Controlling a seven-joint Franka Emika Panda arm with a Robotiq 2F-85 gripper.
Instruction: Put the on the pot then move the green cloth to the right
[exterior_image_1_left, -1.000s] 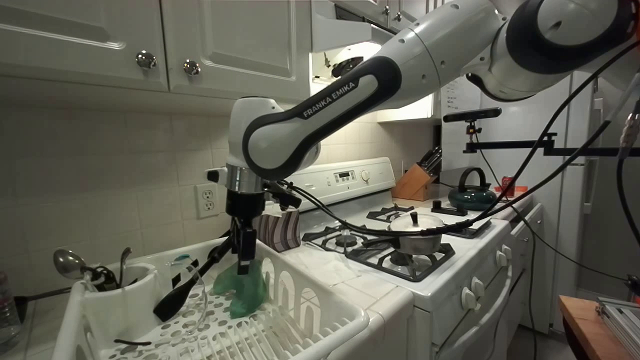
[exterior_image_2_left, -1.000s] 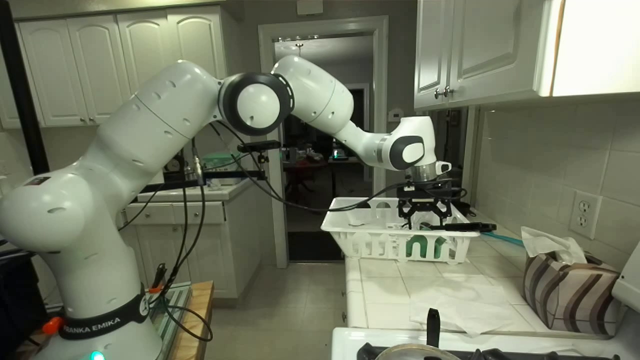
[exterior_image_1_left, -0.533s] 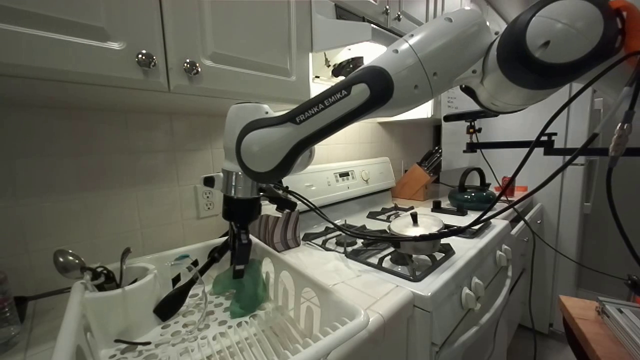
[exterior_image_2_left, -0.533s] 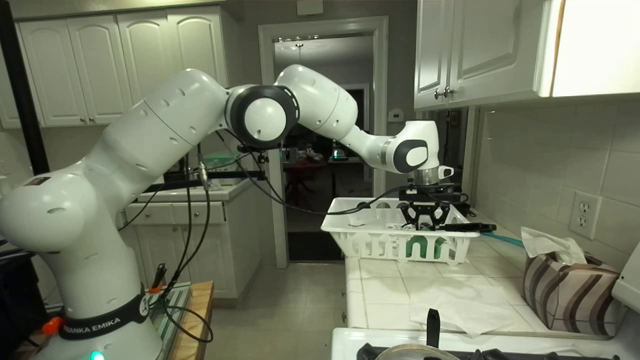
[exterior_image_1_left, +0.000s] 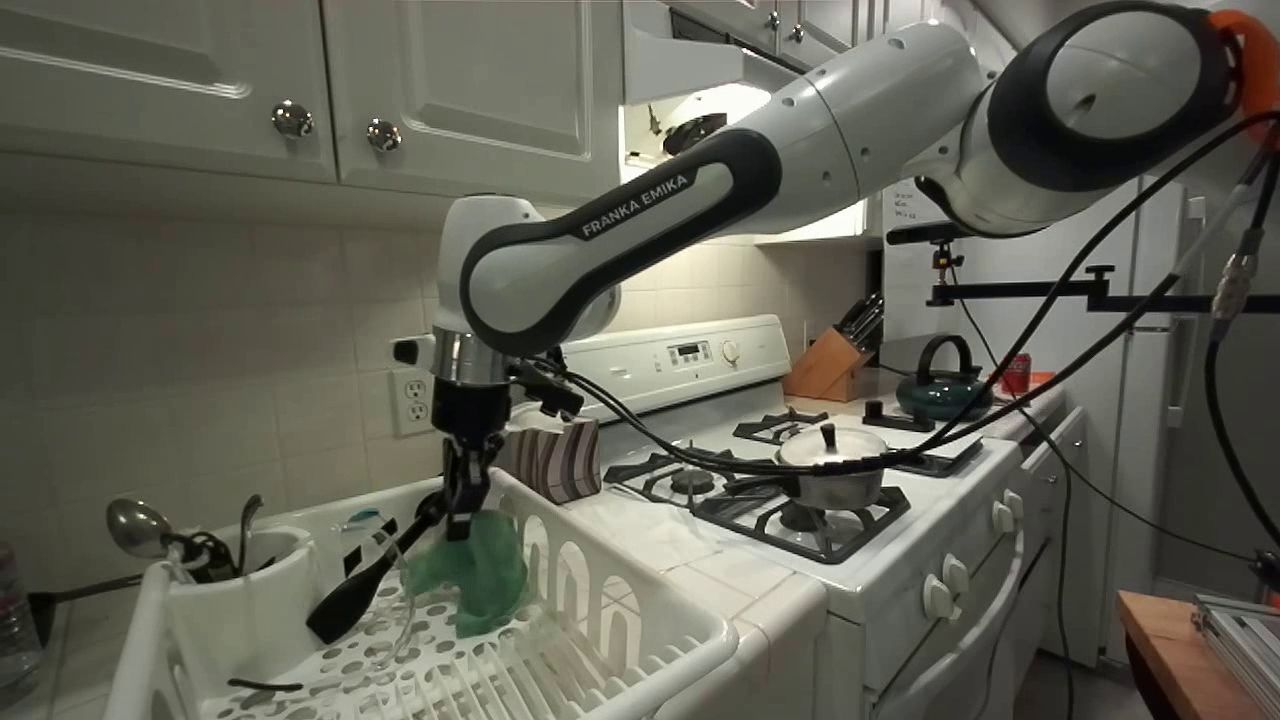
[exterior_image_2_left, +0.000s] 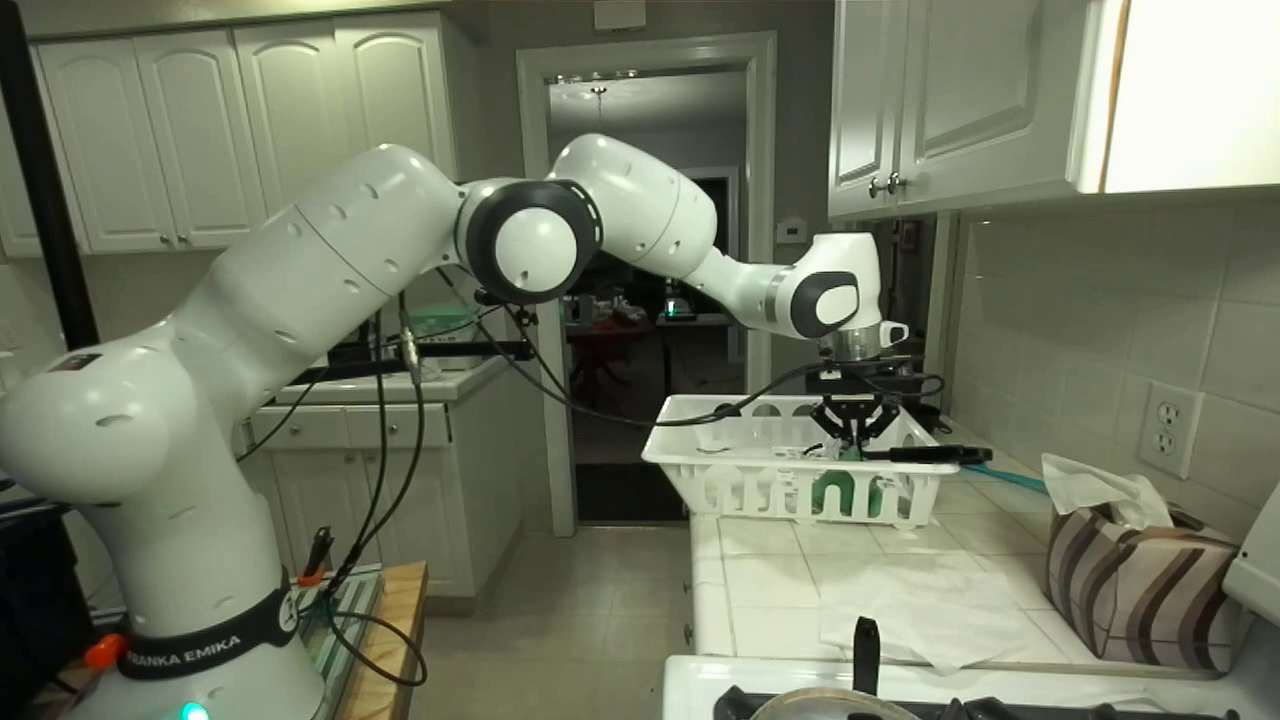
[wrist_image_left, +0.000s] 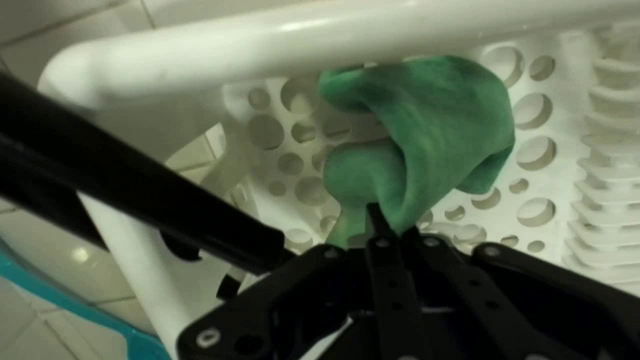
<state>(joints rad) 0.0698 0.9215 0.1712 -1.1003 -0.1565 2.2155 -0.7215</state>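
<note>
In the wrist view the green cloth (wrist_image_left: 450, 120) lies bunched in the white dish rack, one fold pinched between the fingertips of my gripper (wrist_image_left: 394, 227). An exterior view shows the jaws together with the cloth (exterior_image_1_left: 490, 580) below and around the gripper (exterior_image_1_left: 458, 528). Green shows through the rack's side slots in an exterior view, with the gripper (exterior_image_2_left: 852, 445) over the rack's near right part. The silvery pot (exterior_image_1_left: 838, 492) stands on a front burner, its lid (exterior_image_1_left: 855, 445) on top; a cable crosses in front of it. Only its top edge (exterior_image_2_left: 825, 705) shows in an exterior view.
A long black utensil (wrist_image_left: 150, 175) leans across the rack (wrist_image_left: 250, 50) close beside my gripper. A cutlery holder (exterior_image_1_left: 240, 585) sits in the rack's corner. Near the rack stand a striped tissue box (exterior_image_1_left: 555, 460) and the stove (exterior_image_1_left: 640, 385). A dark kettle (exterior_image_1_left: 945, 390) is farther back.
My gripper has gone from open to shut on the cloth. It has shifted left in an exterior view and sunk slightly, drawing the cloth a little left with it.
</note>
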